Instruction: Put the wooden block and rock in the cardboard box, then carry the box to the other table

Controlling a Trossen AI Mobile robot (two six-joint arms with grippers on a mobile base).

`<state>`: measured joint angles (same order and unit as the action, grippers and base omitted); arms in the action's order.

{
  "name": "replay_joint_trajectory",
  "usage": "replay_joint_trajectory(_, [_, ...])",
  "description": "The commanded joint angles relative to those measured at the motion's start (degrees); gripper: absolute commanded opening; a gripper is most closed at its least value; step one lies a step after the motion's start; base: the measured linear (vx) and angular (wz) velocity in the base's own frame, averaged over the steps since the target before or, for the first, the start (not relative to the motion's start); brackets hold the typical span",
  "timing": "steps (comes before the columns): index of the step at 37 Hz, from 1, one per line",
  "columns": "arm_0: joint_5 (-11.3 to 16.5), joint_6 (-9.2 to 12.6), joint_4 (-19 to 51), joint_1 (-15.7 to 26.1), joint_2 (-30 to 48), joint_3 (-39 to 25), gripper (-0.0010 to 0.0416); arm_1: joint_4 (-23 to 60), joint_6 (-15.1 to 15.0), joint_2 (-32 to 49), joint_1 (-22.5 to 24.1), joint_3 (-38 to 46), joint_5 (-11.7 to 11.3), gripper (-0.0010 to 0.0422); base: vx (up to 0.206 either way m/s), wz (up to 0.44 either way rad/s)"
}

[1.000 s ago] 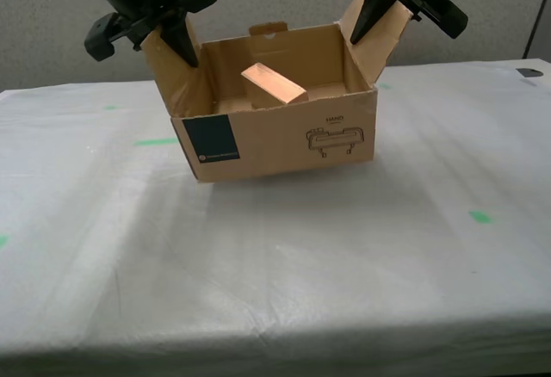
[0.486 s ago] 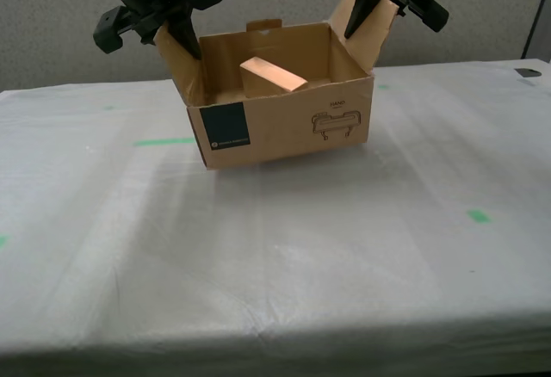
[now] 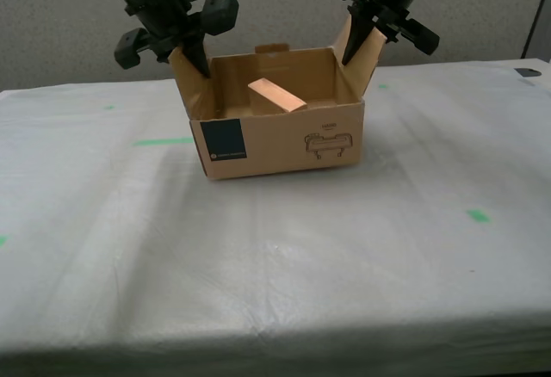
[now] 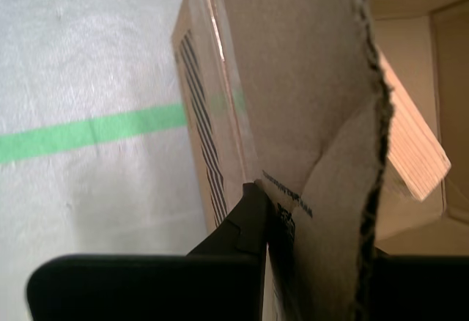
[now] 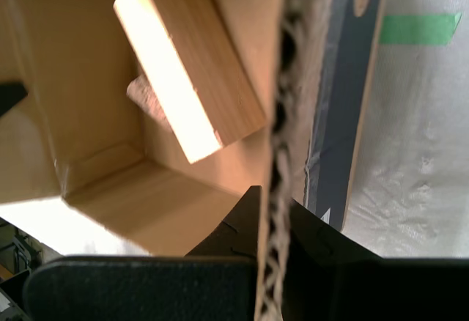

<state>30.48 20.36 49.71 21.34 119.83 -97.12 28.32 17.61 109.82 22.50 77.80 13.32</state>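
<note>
The cardboard box [image 3: 275, 140], with a teal label and a line drawing on its front, stands level on or just above the white-sheeted table [image 3: 275, 256]. Inside it the wooden block [image 3: 276, 95] leans tilted. In the first wrist view the wooden block [image 5: 187, 79] lies over a small pinkish lump, the rock [image 5: 141, 92]. My first gripper [image 3: 191, 54] is shut on the box's side flap [image 5: 275, 152] at the exterior view's left. My second gripper [image 3: 360, 37] is shut on the opposite flap [image 4: 315, 79], with the block [image 4: 414, 152] seen beyond it.
Green tape marks [image 3: 157, 142] [image 3: 479, 216] lie on the wrinkled sheet. A grey wall rises behind the table. A small dark thing [image 3: 529, 72] sits at the far edge on the exterior view's right. The table's front edge runs along the exterior view's bottom.
Both grippers have carried the box farther from the camera and lower. The box was tilted and raised; now it is level at the sheet. The block has stayed inside.
</note>
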Motion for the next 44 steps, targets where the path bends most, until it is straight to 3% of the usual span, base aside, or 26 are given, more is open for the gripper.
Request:
replay_joint_trajectory(1, [2.03,0.22,-1.7,0.52,-0.42,0.46,-0.0001,0.83,-0.76,2.14,-0.09,3.06,0.57,-0.0001,0.0,0.0])
replay_joint_trajectory(4, [2.03,0.24,-1.88,0.55,-0.52,0.42,-0.0001,3.37,-2.03,2.45,-0.39,4.85,-3.04,-0.0001,0.0,0.0])
replay_joint_trajectory(6, [2.03,0.24,-2.43,0.57,-0.46,0.46,-0.0001,4.13,-2.49,2.4,-0.83,5.27,-3.87,-0.0001,0.0,0.0])
replay_joint_trajectory(21, [2.01,0.24,-8.0,0.61,-0.55,0.44,0.0,4.02,-2.62,2.34,-1.46,5.66,-3.82,0.0,-0.001,0.026])
replay_joint_trajectory(33, [2.01,0.24,-7.58,1.2,-0.55,0.46,0.0003,4.15,-2.97,2.34,-1.53,5.66,-3.8,0.0001,-0.001,0.122])
replay_joint_trajectory(44, [2.01,0.42,-7.67,1.25,-0.55,0.46,0.0003,3.98,-3.23,2.34,-1.53,5.66,-3.8,0.0079,-0.001,0.019])
